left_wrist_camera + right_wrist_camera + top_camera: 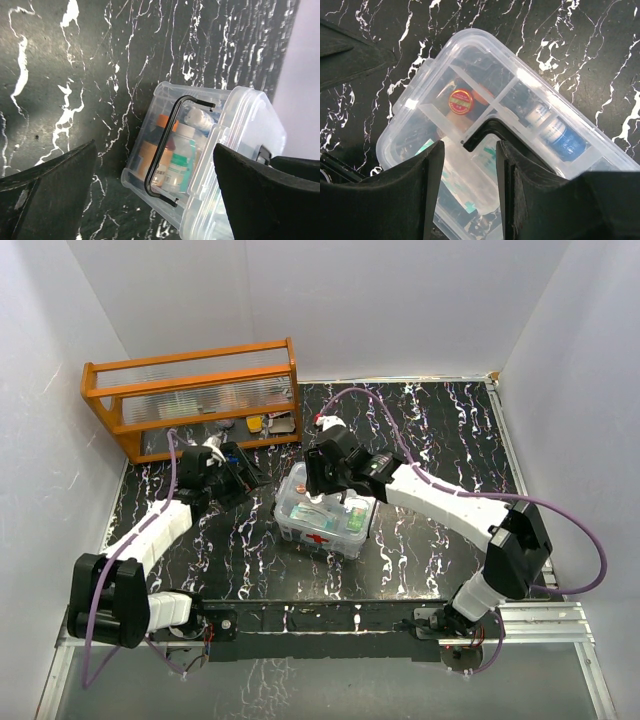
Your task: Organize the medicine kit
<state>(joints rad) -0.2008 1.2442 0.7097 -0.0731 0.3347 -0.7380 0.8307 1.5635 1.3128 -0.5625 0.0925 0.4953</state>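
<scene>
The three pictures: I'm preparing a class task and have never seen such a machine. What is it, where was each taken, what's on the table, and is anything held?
Two robot arms are bolted to a marbled table. One picture looks down from above; the others come from cameras on each wrist. On it stand a clear medicine kit, lid on, bottles inside, and an orange rack. The left fingers are wide open beside the kit. The right fingers hover partly apart over the lid's dark handle. Nothing appears held.
</scene>
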